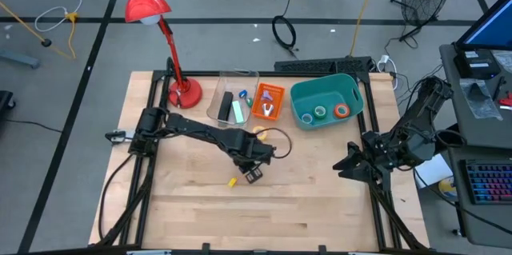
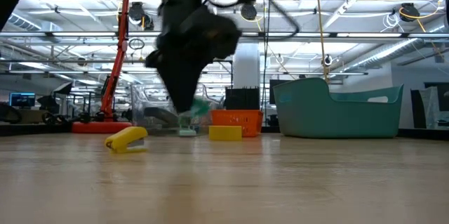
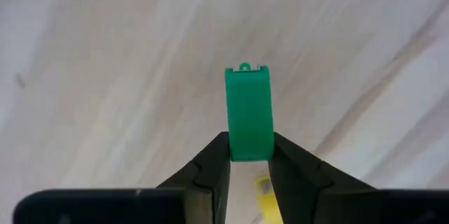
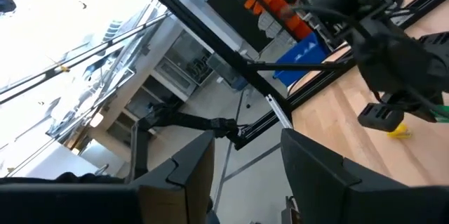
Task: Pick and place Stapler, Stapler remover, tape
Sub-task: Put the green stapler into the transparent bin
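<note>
My left gripper (image 1: 254,173) hangs over the middle of the table, shut on a small green stapler (image 3: 248,112). A yellow stapler (image 1: 233,181) lies on the wood just below and beside it, also seen in the low view (image 2: 126,140). A yellow tape roll (image 1: 260,135) lies flat on the table behind the gripper. Blue (image 1: 307,116), green (image 1: 321,112) and orange (image 1: 342,111) tape rolls sit in the teal basket (image 1: 354,89). The stapler remover (image 1: 268,109) lies in the orange tray (image 1: 277,90). My right gripper (image 1: 348,167) waits open at the table's right edge. My left gripper pinches the green stapler between its two fingers, one fingertip (image 3: 214,157) on each side face of its lower end (image 3: 248,150). The fingers come from above, pointing down at the table. The stapler is lifted clear of the wood and sticks out past the fingertips.
A clear box (image 1: 224,89) with a green and a blue item stands left of the orange tray. A red desk lamp (image 1: 184,93) stands at the far left of the table. Bare wood spreads across the near half of the table.
</note>
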